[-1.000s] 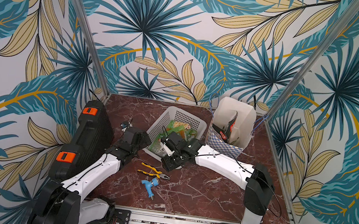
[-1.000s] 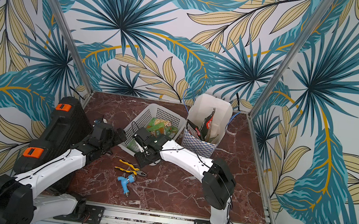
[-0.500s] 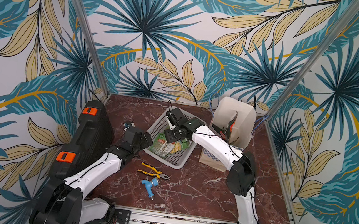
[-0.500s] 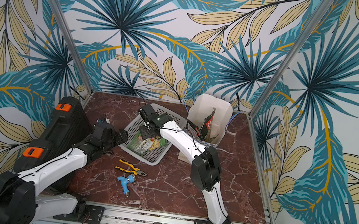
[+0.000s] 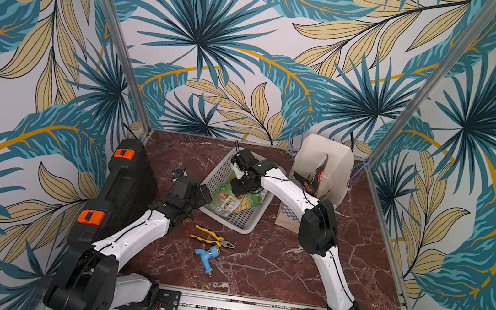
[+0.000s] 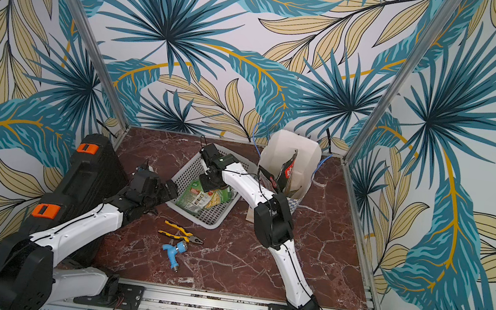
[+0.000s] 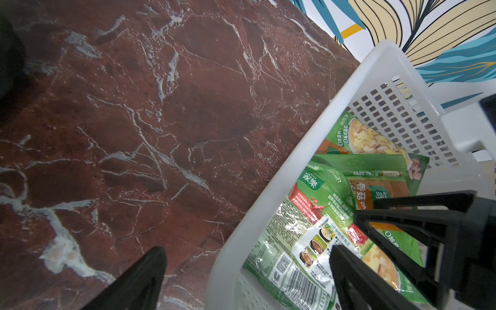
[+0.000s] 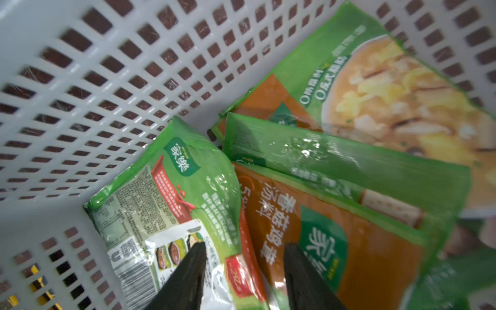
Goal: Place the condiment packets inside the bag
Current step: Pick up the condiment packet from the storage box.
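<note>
Right gripper (image 8: 244,249) is down inside the white perforated basket (image 8: 112,88), its black fingers (image 8: 188,276) standing apart with a clear gap. The tips are over the seam where a green packet (image 8: 171,193) overlaps an orange-faced packet (image 8: 322,241), and I see nothing clamped between them. On my right wrist feed the green packet shows its back: the logo 家樂, a red panel, fine print, a QR code and a barcode. The orange-faced packet carries the same 家樂 badge and large characters starting 香菇. Behind them lies a food-photo packet (image 8: 389,88) printed with what I read as 0防腐剂 and 0反式脂肪. Left gripper (image 7: 248,249) is spread wide, straddling the basket's near wall, with one finger over the marble table (image 7: 134,120) and the other over the condiment packets (image 5: 230,199) that lie in the basket. In both top views the bag (image 5: 334,161) stands upright just beside the basket, toward the back right corner, with dark packets (image 5: 317,180) poking out of its mouth. Those have a red logo, but the writing is too small for me to read.
</note>
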Controlling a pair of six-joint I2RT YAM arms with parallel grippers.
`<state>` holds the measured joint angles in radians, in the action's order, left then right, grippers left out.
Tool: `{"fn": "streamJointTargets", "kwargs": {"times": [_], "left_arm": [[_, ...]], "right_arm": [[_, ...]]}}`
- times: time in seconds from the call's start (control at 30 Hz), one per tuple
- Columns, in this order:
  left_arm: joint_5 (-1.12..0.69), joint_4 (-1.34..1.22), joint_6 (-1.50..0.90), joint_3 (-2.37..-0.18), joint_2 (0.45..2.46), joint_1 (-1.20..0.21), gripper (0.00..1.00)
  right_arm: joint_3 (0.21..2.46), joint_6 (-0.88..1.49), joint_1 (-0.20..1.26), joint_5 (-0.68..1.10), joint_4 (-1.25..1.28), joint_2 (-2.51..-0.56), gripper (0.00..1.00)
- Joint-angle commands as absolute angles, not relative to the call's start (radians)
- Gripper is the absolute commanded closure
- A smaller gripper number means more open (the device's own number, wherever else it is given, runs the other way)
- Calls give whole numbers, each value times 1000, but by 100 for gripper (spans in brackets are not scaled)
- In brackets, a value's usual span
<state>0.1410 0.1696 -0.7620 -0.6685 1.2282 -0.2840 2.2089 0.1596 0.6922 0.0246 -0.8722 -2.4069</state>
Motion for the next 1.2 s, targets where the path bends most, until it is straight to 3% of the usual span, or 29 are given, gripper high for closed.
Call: {"fn": "streamJointTargets", "kwargs": {"times": [0.0, 0.2, 0.5, 0.83, 1.17], "left_arm": [[142, 175, -744, -701, 1225, -276, 0], [143, 176, -744, -699, 1216, -277, 0], [148, 147, -735, -665, 1150, -276, 0], [138, 129, -726, -651, 1125, -278, 0], [126, 94, -687, -646, 1097, -312, 0]], "right_arm": [[2235, 151, 697, 81, -893, -2453, 51], [2240, 164, 699, 51, -885, -2442, 78], [2097, 216, 700, 0, -756, -2198, 99], [1849, 294, 706, -50, -595, -1854, 100], [1665, 317, 707, -228, -519, -1467, 100]]}}
